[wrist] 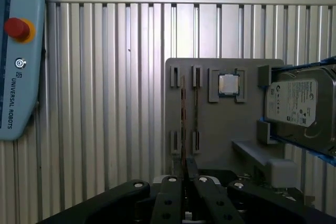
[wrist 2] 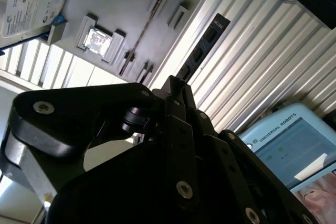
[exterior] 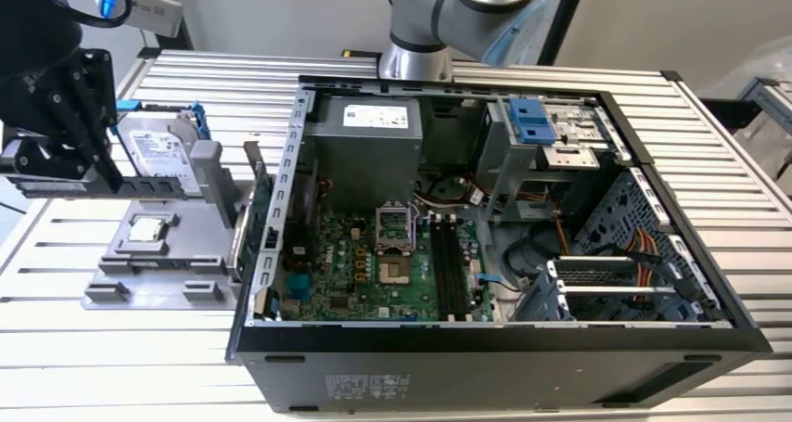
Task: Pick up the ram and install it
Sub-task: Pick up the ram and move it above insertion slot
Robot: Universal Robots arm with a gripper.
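The ram [wrist 2: 206, 43], a long, thin, flat circuit-board stick with dark rectangular chips in a row along its face, is gripped near its middle by the black metal gripper [wrist 2: 176, 85], whose jaws are clamped flat against its two sides. In the second wrist view one free length of the stick is seen projecting from the jaws against the ribbed aluminium table [wrist: 105, 103]. In the first wrist view it is presented edge-on as a narrow brownish line in front of the grey holder plate [wrist: 226, 124]. This plate is matt and flat, with small raised brackets set in pairs around narrow slots. A small square silver processor chip [wrist: 229, 84] is seated in a square recess of the plate, and beside it a boxy silver hard drive [wrist: 299, 106] with a white label is propped in a blue frame. A smooth light-blue pendant [wrist: 21, 93] with a round red button lies on the table. In the exterior view the gripper is seen at the exterior view's left, over the plate and well apart from the open black computer case [exterior: 495, 366], inside which a green motherboard [exterior: 359, 274] is laid bare.
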